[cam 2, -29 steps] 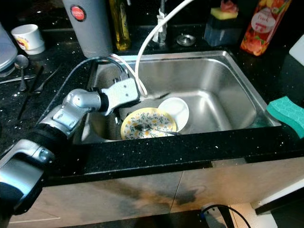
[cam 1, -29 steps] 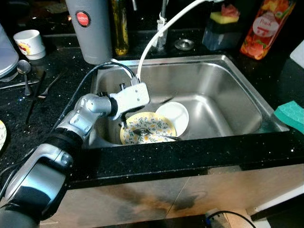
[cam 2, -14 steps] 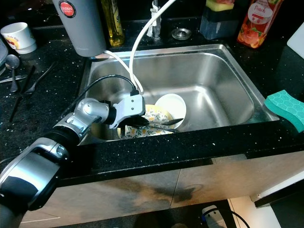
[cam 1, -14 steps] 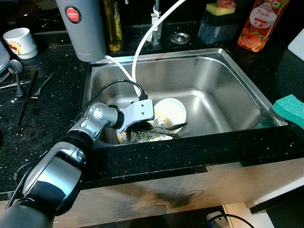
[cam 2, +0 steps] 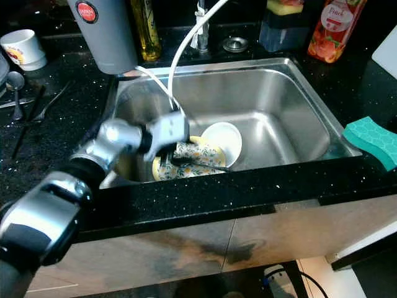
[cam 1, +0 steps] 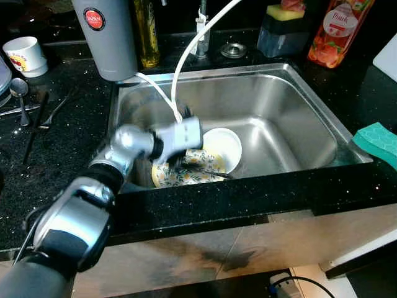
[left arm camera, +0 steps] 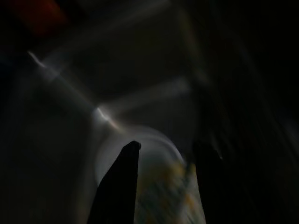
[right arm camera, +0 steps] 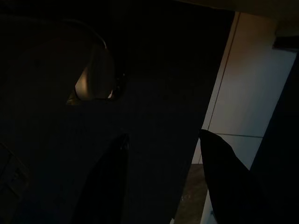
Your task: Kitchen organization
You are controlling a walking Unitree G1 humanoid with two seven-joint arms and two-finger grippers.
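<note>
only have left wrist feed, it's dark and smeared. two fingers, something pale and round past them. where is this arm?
Observer: The left gripper is down inside the steel sink, over a yellow patterned plate.
Operator: and the pale round thing?
Observer: A white bowl, sitting on the plate's far edge, beside the gripper.
Operator: anything else on the plate?
Observer: A dark utensil lies across it; I can't tell what kind.
Operator: anything near the arm to snag?
Observer: A white hose drops from the tap area into the sink right by the wrist.
</note>
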